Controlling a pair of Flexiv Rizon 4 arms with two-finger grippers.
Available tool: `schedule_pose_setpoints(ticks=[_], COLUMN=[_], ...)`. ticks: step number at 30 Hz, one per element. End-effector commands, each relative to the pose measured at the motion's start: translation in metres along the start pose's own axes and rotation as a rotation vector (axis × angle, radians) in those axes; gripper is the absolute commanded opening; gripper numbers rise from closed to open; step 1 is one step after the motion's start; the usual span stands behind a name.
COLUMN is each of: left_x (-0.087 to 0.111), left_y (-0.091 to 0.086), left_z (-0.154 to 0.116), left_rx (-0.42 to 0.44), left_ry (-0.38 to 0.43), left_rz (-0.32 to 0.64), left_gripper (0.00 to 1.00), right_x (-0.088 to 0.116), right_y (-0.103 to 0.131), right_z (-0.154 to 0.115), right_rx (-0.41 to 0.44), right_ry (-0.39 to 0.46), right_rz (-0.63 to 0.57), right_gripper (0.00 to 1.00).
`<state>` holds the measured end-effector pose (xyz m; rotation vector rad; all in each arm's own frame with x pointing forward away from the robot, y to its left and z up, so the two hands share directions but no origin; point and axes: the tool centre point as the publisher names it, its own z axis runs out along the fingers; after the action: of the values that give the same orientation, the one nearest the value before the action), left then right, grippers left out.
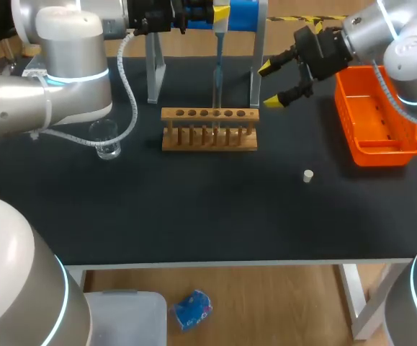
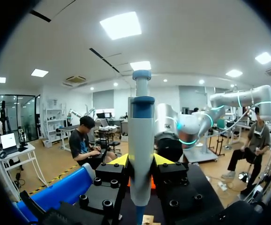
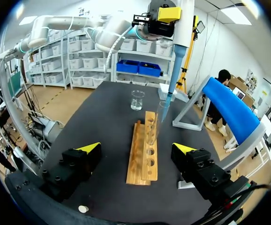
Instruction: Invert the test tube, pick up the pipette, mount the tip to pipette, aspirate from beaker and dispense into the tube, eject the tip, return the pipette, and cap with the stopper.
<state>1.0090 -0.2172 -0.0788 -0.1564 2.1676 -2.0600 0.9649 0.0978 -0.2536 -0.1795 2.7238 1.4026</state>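
Black surface [image 1: 194, 209] carries a light wooden test-tube rack [image 1: 209, 130] with a row of holes, near the middle. My left claw [image 1: 221, 13] is clamped on a grey-and-blue pipette [image 1: 220, 32], which is upright above the rack. Its slim blue tip [image 1: 216, 79] points down at the rack. A clear glass beaker [image 1: 106, 140] stands well apart from the rack, toward my left. A small white stopper [image 1: 307, 175] lies alone on the surface toward my right, near an orange plastic tray [image 1: 384, 153]. My right claw [image 1: 271, 85] hangs spread wide between rack and tray and holds nothing. A grey-legged stand [image 1: 153, 72] with a blue top is behind the rack.

Left wrist view: both yellow-tipped fingers [image 2: 119, 161] press the pipette barrel from two sides, and the barrel is upright between them.

Right wrist view: the right claw's fingers stand wide apart. The rack lies ahead and between them, touching neither. A clear glass test tube [image 3: 159, 117] stands upright in the rack's far part, and the pipette tip appears to reach into its mouth. The beaker stands beyond the rack. The stopper lies on the surface just beside one finger.
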Motion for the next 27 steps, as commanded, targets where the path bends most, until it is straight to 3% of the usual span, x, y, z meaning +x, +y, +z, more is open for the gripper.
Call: schedule_pose_setpoints(ticks=[1, 27], left_x=[0.0, 0.005], left_y=[-0.004, -0.021], left_z=[-0.001, -0.004], left_rx=[-0.001, -0.029], left_ry=[-0.006, -0.004], left_rz=[0.005, 0.038], left_gripper=[0.0, 0.0], right_x=[0.0, 0.0], right_y=[0.0, 0.0], right_z=[0.0, 0.0], right_rx=[0.0, 0.0], right_ry=[0.0, 0.0], right_rz=[-0.001, -0.001], right_gripper=[1.0, 1.0])
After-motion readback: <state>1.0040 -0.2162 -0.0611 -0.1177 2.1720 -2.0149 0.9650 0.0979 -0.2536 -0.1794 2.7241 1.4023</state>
